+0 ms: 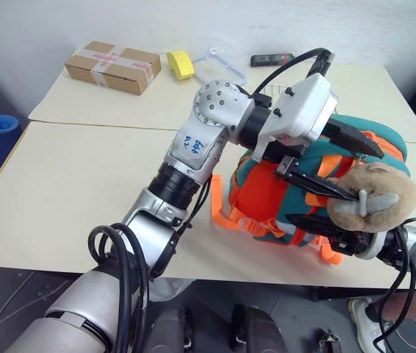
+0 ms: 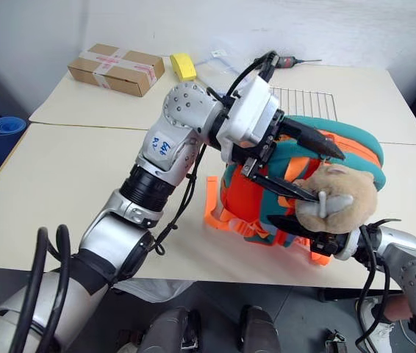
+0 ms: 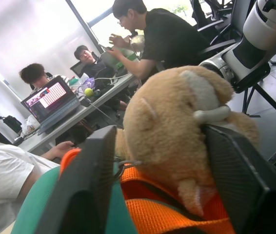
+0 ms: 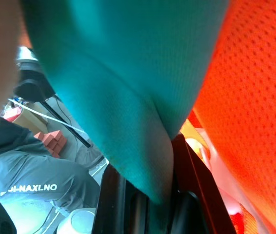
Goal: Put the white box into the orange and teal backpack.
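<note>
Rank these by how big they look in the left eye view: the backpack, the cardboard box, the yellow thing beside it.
1. Backpack, largest, though it sits nearest the camera.
2. Cardboard box.
3. Yellow thing, smallest.

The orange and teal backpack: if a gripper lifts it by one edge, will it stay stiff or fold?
The orange and teal backpack would probably fold: its fabric already bends where the right gripper pinches it. Its loose orange straps would likely dangle, and the plush toy may swing.
</note>
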